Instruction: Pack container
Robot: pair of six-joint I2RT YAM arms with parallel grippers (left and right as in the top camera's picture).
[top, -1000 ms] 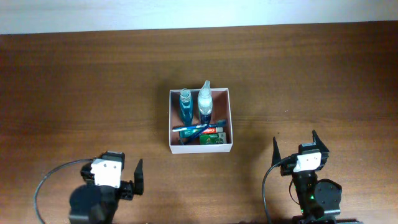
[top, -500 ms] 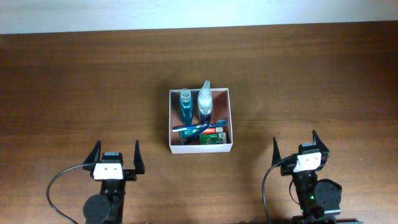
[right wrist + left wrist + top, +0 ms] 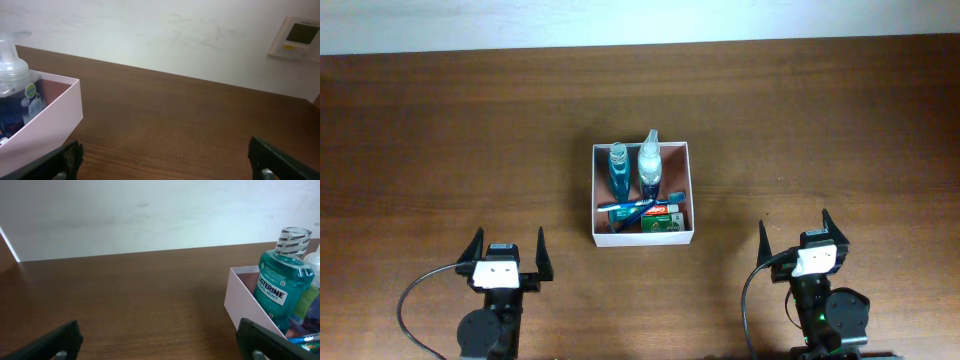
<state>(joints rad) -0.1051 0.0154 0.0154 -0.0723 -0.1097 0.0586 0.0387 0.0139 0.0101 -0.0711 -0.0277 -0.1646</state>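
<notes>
Container (image 3: 642,240) lies well ahead, between left pincer (image 3: 509,242) and right pincer (image 3: 793,232), both spread wide, empty.

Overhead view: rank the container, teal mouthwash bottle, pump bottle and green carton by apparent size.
Largest: container.
Next: teal mouthwash bottle and pump bottle, which look about alike.
Smallest: green carton, only tentatively, since it is partly covered.

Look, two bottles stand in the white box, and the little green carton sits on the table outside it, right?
Not quite. The green carton lies inside the white box too, by its near wall, not on the table. The teal bottle and clear bottle do stand in it. The overhead view shows this.
</notes>
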